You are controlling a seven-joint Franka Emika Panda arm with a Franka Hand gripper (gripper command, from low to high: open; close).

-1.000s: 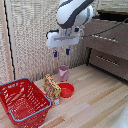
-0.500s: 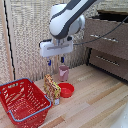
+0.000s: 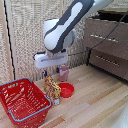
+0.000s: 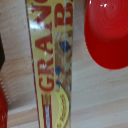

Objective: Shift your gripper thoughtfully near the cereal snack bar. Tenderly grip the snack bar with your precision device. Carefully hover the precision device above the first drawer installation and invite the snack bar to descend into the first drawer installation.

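Note:
The cereal snack bar [image 3: 51,87] is a yellow-orange pack with red print, standing upright on the wooden table between the red basket and the red bowl. In the wrist view the cereal snack bar [image 4: 54,60] fills the middle of the picture. My gripper [image 3: 51,74] hangs just above the bar's top, with a white block and short dark fingers. It is open and holds nothing. One dark finger [image 4: 1,50] shows at the edge of the wrist view, apart from the bar. The first drawer installation [image 3: 106,37], pale grey-brown with a silver bar handle, is at the exterior view's right.
A red wire basket [image 3: 22,100] stands close to the bar on the exterior view's left. A round red bowl [image 3: 66,90] lies beside the bar and a pink cup [image 3: 63,73] stands behind it. A darker, narrower drawer front [image 3: 111,63] sits below the first one.
My gripper has moved down and toward the exterior view's left, from well above the cup to just over the snack bar's top. The bar, bowl and cup have not moved.

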